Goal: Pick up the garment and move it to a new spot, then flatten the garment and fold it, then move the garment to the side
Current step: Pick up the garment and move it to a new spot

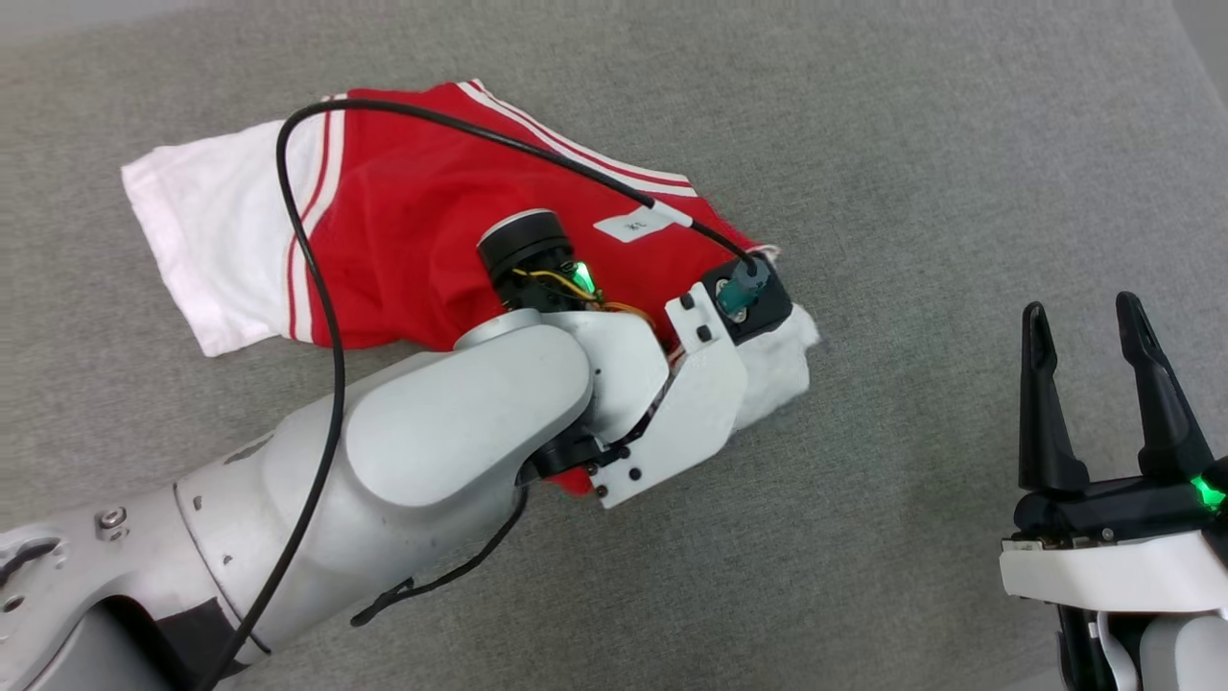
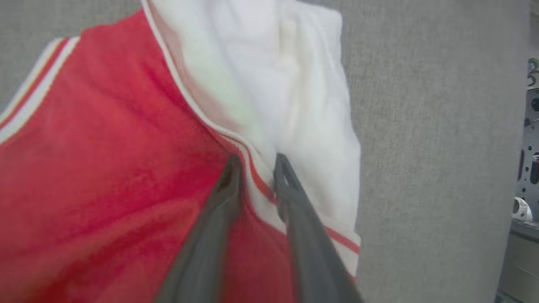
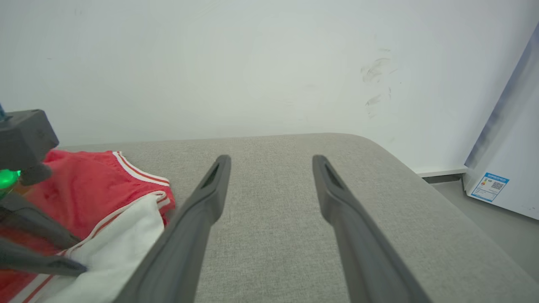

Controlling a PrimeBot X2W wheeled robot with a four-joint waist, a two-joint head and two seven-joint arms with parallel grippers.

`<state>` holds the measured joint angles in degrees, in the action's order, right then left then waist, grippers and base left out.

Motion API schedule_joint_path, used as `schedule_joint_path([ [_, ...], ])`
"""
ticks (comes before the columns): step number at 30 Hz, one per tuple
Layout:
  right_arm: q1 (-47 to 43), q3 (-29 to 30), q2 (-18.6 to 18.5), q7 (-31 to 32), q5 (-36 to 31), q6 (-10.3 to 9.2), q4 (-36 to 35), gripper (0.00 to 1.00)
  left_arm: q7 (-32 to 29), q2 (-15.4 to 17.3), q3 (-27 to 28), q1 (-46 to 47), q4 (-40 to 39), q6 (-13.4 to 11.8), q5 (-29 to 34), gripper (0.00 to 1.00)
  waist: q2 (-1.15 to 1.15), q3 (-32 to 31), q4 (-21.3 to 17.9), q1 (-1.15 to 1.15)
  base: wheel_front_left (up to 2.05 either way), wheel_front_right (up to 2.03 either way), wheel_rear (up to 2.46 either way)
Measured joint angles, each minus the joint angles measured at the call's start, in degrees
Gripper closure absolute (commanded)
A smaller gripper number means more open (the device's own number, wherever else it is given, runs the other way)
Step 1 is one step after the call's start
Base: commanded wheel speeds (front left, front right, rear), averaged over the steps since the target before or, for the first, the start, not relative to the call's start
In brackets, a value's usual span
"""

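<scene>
**1. Left forearm** (image 1: 460,432). Pale casing, nearest the head camera. It reaches in from the lower left and lies over the near edge of the garment.

**2. Left end effector** (image 2: 257,166). The fingers (image 2: 294,219) are drawn close together with the red-and-white striped seam standing between them. It is judged to be opening on the cloth, though its wrist view is blurred. It sits at the garment's near right end, where the red body meets a white sleeve.

**3. The garment** (image 1: 413,221). A red shirt with white sleeves, rumpled and partly doubled over on the grey upholstered surface (image 1: 911,144). Its long axis runs from the spread white sleeve (image 1: 192,240) at the far left to the bunched white sleeve (image 1: 782,369) at the near right. A small white label (image 1: 633,226) faces up. Dark lettering shows on it.

**4. Right end effector** (image 1: 1080,307). The fingers are set wide apart and hold nothing. It hangs over bare upholstery at the lower right, pointing away from the robot.

**5. Governing relation.** The garment lies wholly to the left of the right end effector and apart from it, with the bunched sleeve as its closest end. The left arm is on the cloth and so is the nearer one.

**6. Judgement.** A lift from this end would likely trail the far sleeve along the long axis. The right arm would have to travel leftward to take a second hold.
</scene>
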<state>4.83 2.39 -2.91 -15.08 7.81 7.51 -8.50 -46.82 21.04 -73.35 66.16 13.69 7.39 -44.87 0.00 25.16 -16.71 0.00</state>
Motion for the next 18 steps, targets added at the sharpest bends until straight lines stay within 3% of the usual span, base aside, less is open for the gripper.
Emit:
schedule_joint_path([
  [10, -2.88, 1.08, 0.00, 0.00, -2.74, 0.00, 0.80, 0.00, 28.17, -1.68, 1.26, 3.57, 1.88, -0.01, 0.60, 0.00, 0.00, -6.17, 4.12, 0.00, 0.00, 0.00, 0.00],
  [12, -3.33, 1.25, -0.01, 0.00, -2.98, 0.00, 0.80, 0.00, 34.50, -1.75, 3.08, 3.53, 3.18, -1.78, 2.75, 0.00, 0.00, -7.37, 5.40, 0.00, 0.00, 0.00, 0.00],
  [18, -4.47, 2.49, 0.00, 0.00, -3.83, 0.00, 0.90, 0.00, 49.89, -1.60, 6.90, -1.04, 5.41, -10.45, 7.21, 0.00, 0.00, -10.20, 9.42, 0.00, 0.00, 0.00, 0.00],
])
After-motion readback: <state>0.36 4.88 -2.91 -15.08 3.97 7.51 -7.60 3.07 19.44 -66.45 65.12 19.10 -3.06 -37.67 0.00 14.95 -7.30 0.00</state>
